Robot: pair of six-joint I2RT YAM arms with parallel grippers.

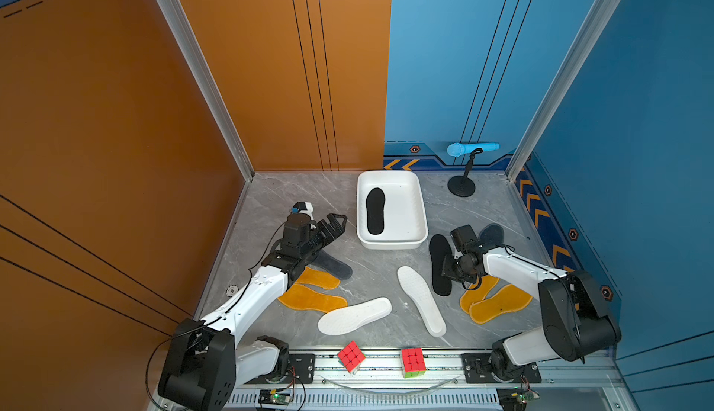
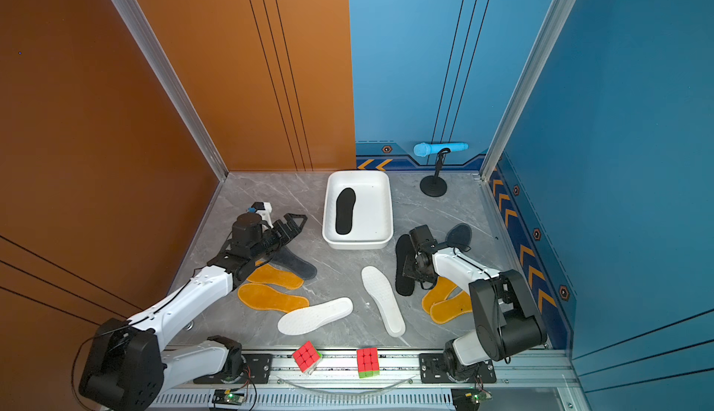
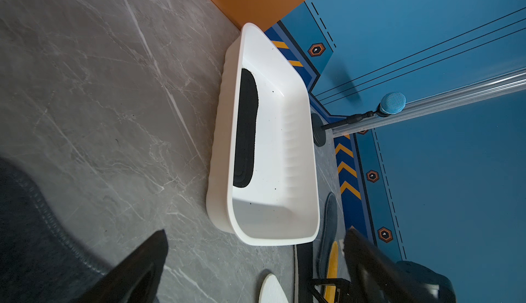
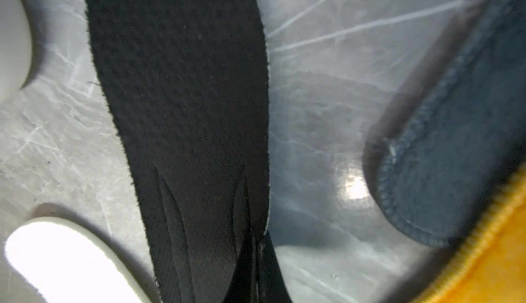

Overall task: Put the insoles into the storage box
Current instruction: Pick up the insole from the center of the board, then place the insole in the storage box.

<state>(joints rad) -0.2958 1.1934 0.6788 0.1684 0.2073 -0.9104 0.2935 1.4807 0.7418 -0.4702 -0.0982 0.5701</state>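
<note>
The white storage box [image 1: 392,243] stands at the back middle with one black insole [image 1: 375,211] lying in it. A second black insole [image 1: 439,264] lies right of the box, and my right gripper [image 4: 257,258] is shut on its edge. My left gripper [image 1: 336,224] hovers open and empty just left of the box, which is in the middle of the left wrist view [image 3: 284,239]. Two white insoles [image 1: 354,316] [image 1: 421,301] lie in front. Orange insoles lie in pairs under each arm [image 1: 313,299] [image 1: 500,304]. Dark grey insoles lie under the left arm [image 1: 334,264] and behind the right wrist [image 1: 492,233].
Two Rubik's cubes [image 1: 351,355] [image 1: 413,362] sit on the front rail. A blue microphone [image 1: 473,149] on a black stand is at the back right corner. Orange and blue walls close in the table on three sides.
</note>
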